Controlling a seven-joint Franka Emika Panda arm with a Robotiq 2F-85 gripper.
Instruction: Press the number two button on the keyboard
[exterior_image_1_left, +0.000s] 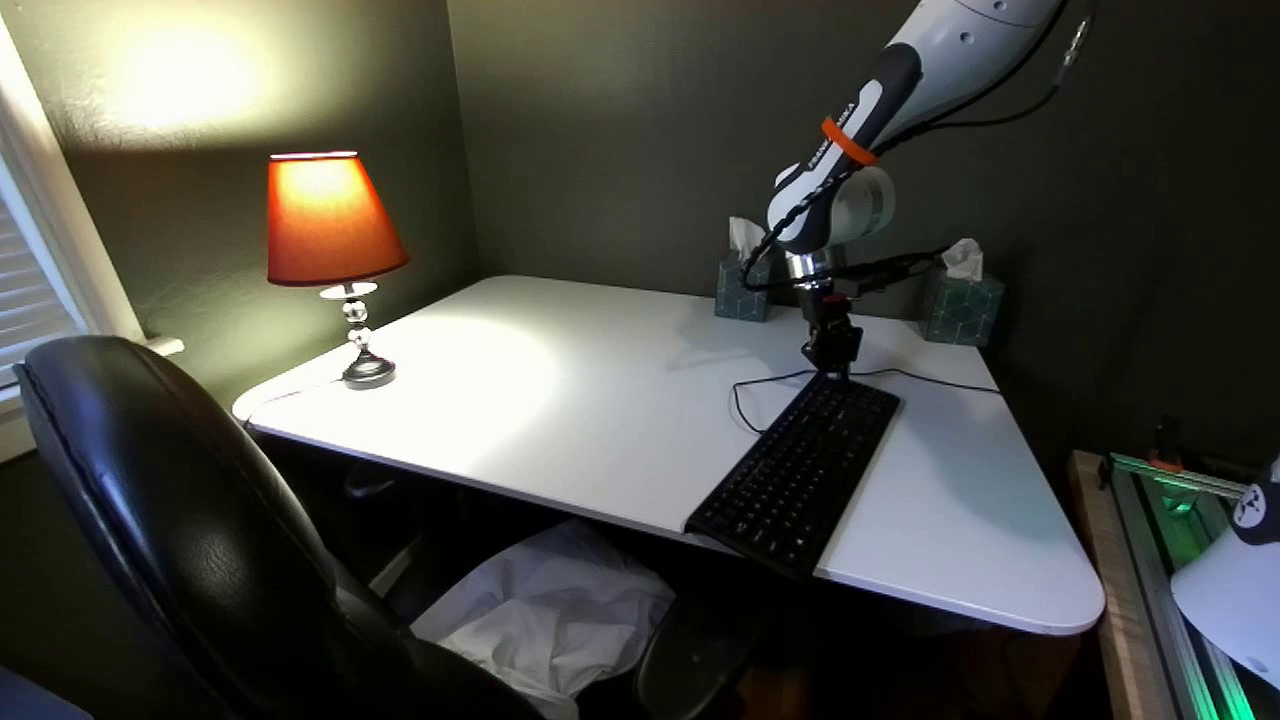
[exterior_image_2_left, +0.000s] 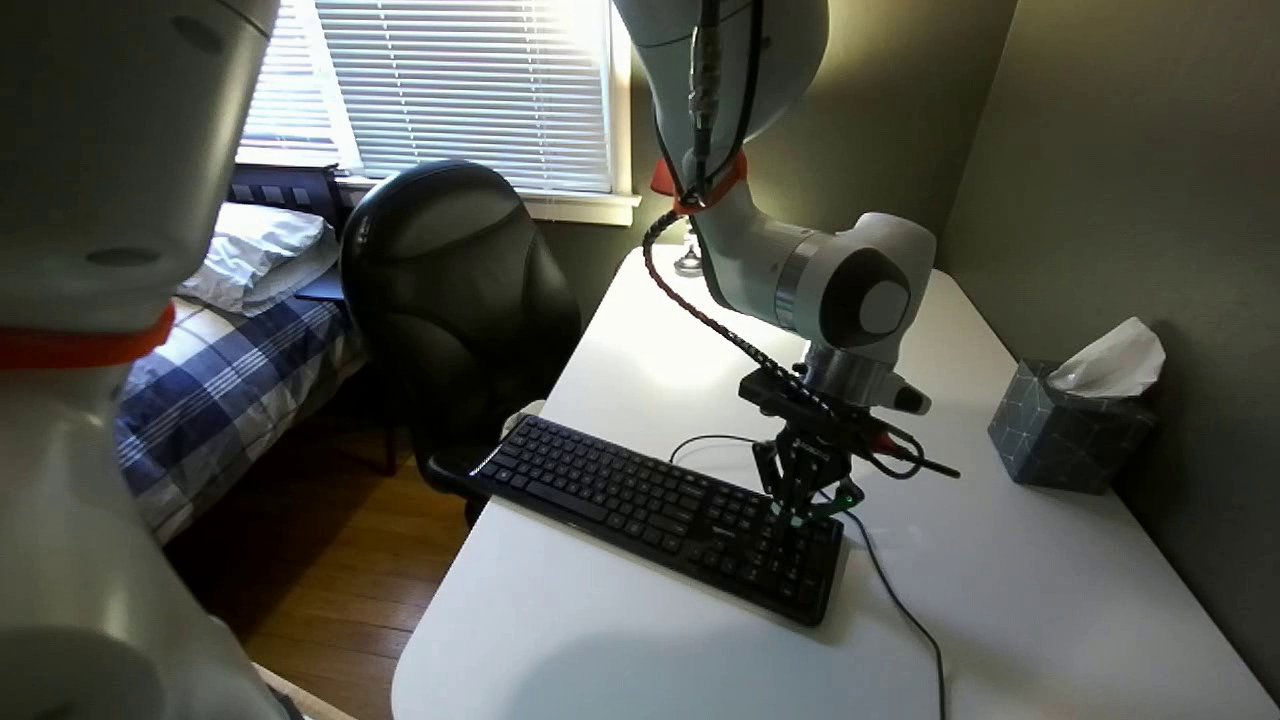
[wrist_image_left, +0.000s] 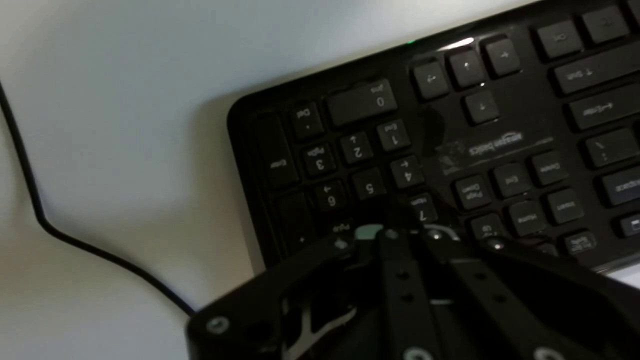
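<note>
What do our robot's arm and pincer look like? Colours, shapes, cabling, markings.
Smooth, rounded white arm with dark panels and dark printed lettering partly covered by an orange band. A dark braided cable runs along it; silver metal wrist collar. Black, angular pincer with exposed silver screws and a pale green patch.

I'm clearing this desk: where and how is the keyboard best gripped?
I'd take the keyboard by its short end nearest the chair, coming from that side, pinching top and underside: it is thin and flat, and that end seems to overhang the desk.
</note>
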